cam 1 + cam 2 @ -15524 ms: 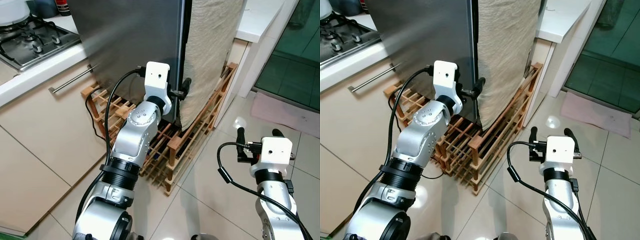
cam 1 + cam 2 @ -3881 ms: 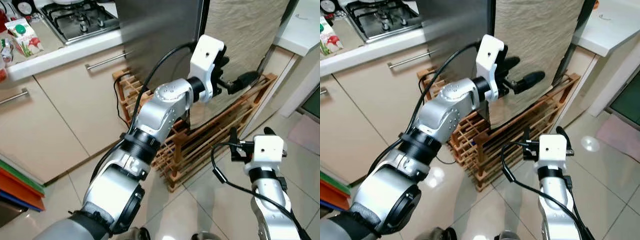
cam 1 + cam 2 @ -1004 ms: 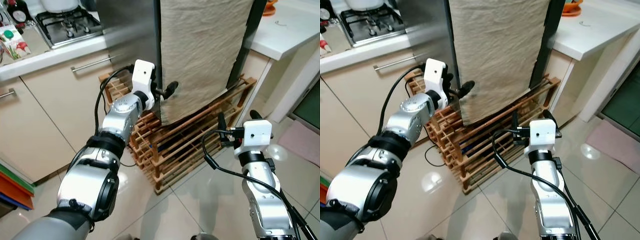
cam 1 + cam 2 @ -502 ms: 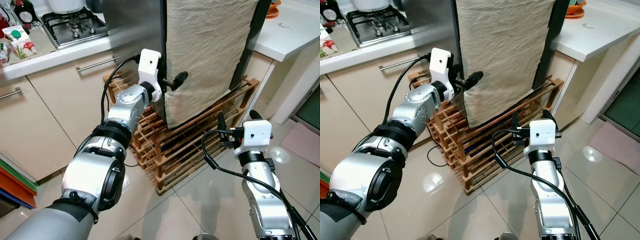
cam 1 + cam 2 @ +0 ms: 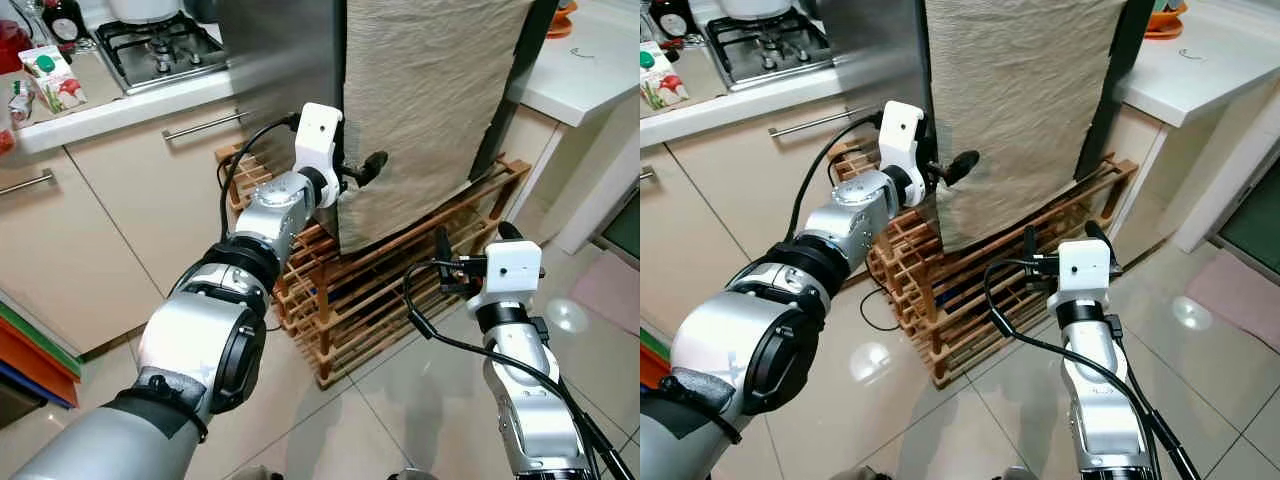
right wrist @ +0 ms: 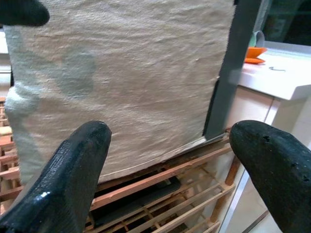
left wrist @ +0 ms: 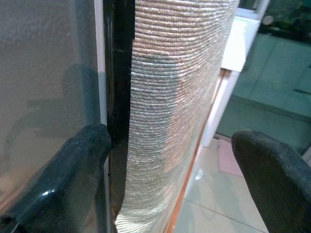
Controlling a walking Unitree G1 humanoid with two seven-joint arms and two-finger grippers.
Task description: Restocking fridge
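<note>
Head views: the fridge (image 5: 280, 50) is seen standing on a wooden rack (image 5: 400, 270), its door covered by a beige cloth (image 5: 420, 100); a stove (image 5: 165, 45) and a carton (image 5: 55, 80) are seen on the counter to the left.
Left wrist view: the left gripper (image 7: 170, 160) is spread wide, one finger (image 7: 82, 160) in front of the dark door edge beside the cloth, nothing grasped.
Right wrist view: the right gripper (image 6: 180, 160) is held wide open and empty, facing the cloth above the rack.

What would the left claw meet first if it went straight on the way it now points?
Probably the cloth over the fridge front. The open left claw straddles its edge, one finger by the dark door gap, so depth is hard to judge.
</note>
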